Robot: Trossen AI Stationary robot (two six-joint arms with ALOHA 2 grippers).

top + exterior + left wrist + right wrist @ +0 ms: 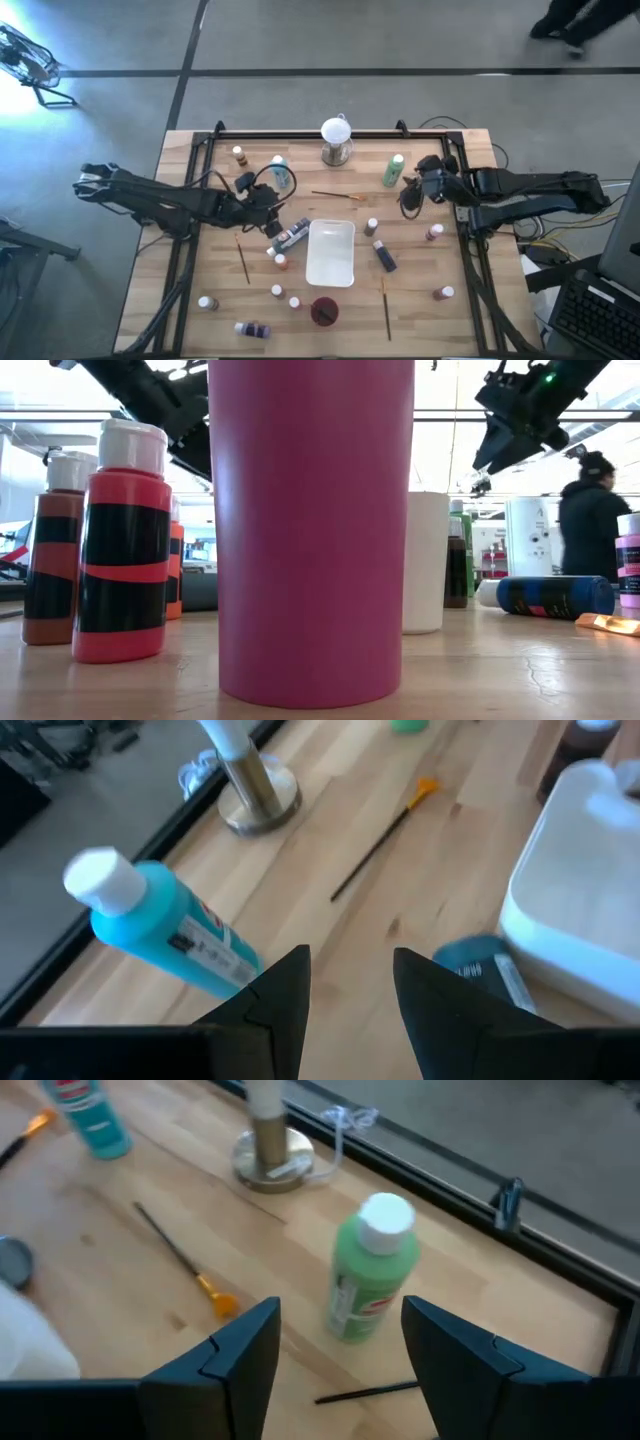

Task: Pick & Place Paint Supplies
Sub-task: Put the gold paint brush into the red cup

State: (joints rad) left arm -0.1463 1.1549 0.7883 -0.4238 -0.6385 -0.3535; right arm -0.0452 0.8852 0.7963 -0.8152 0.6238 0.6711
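Filling the low view, the magenta cup (310, 530) stands on the worktop (420, 300), with a red bottle (122, 545) and a brown bottle (55, 550) upright to one side and a dark blue bottle (545, 596) lying flat to the other.

From above, the left arm reaches in low from the left edge, elbow out, its pincer (268, 212) near the worktop's middle. Its fingers (285, 995) stand apart with nothing between them. A teal bottle (165, 925) stands tilted just beside one finger, and another bottle (290, 236) lies beside the white tray (331, 252).

The right arm stretches in from the right edge, its pincer (410, 192) near the back right. Its fingers (240, 1355) are half open, and a green bottle (370, 1270) stands upright just ahead of the gap, untouched. A brush (180, 1258) with an orange end lies on the wood nearby, and the globe's metal base (272, 1152) sits farther back by the rim.

More small bottles and two other brushes are scattered over the front half of the worktop. A person (592, 510) in dark clothes shows in the room beyond.
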